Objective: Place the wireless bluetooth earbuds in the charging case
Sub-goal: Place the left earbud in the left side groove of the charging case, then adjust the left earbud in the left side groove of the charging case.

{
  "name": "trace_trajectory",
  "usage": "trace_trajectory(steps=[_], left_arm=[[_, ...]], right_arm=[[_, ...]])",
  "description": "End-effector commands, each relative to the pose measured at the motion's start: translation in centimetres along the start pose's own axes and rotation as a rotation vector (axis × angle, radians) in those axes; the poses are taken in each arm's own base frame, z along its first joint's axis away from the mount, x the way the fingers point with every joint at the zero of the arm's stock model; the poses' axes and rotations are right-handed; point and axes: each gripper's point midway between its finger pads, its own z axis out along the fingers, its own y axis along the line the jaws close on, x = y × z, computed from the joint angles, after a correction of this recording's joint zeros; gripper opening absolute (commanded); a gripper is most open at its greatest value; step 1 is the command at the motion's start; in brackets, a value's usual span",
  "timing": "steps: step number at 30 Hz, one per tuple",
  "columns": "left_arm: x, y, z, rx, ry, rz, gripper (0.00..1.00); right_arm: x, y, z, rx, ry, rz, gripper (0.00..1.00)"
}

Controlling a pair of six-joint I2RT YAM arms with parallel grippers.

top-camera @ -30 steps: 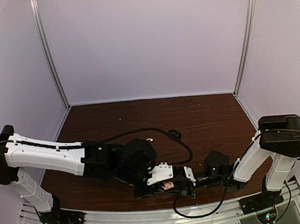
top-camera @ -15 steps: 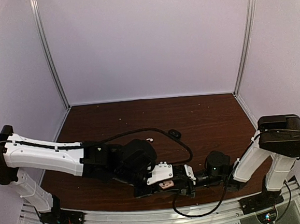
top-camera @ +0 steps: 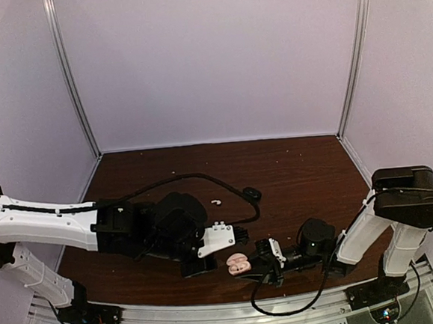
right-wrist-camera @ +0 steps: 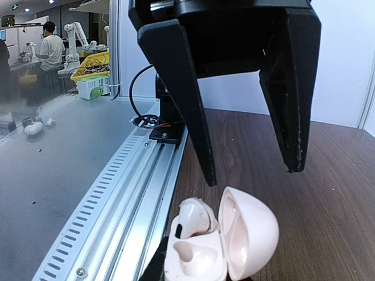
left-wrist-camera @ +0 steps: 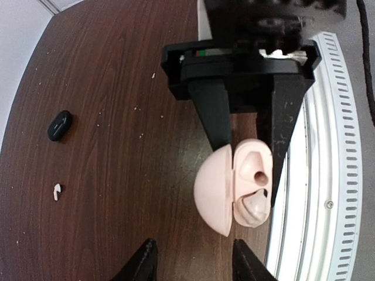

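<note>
Between R gripper (left-wrist-camera: 243, 146) fingers sat pink charging case (left-wrist-camera: 234, 187), lid open, both fingers touching it; gripped. L gripper (left-wrist-camera: 194, 260) apart, holding nothing. White earbud (left-wrist-camera: 57, 191) well away.

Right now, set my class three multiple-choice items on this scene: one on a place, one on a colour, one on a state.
1. Where does the small white earbud lie? A in the case; B on the dark wooden table; C in a claw.
2. What colour is the rounded plastic charging case? A pink; B blue; C green.
3. How is its lid? A shut; B open; C missing.
Answers: B, it lies on bare wood apart from the case; A, both shell halves are pale pink; B, the hinged lid is swung aside and the sockets show.
</note>
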Motion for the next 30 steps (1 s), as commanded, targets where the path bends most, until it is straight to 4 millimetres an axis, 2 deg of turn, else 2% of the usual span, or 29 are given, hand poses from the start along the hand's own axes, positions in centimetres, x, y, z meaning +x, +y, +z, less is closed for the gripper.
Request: trace_trajectory(steps=[1, 7, 12, 19, 20, 30], left_arm=[[0.9, 0.5, -1.0, -0.034, -0.012, -0.042, 0.41], [-0.5, 0.2, -3.1, -0.018, -0.185, -0.110, 0.29], [-3.0, 0.0, -4.2, 0.017, -0.308, -0.161, 0.21], [-5.1, -0.1, -3.9, 0.033, -0.367, -0.159, 0.15], [-5.4, -0.6, -3.9, 0.060, -0.373, -0.151, 0.15], [-6.5, -1.8, -3.1, 0.113, -0.384, -0.113, 0.10]], right_arm=[[-1.2, 0.3, -0.3, -0.009, -0.051, -0.007, 0.02], [-2.9, -0.4, -0.9, 0.021, -0.113, 0.004, 0.02], [-3.8, -0.7, -1.2, 0.040, -0.146, 0.058, 0.02], [-4.3, -0.7, -1.4, 0.042, -0.178, 0.101, 0.02], [-4.3, -0.8, -1.4, 0.043, -0.178, 0.102, 0.02], [-4.1, -0.7, -1.1, 0.034, -0.168, 0.102, 0.01]])
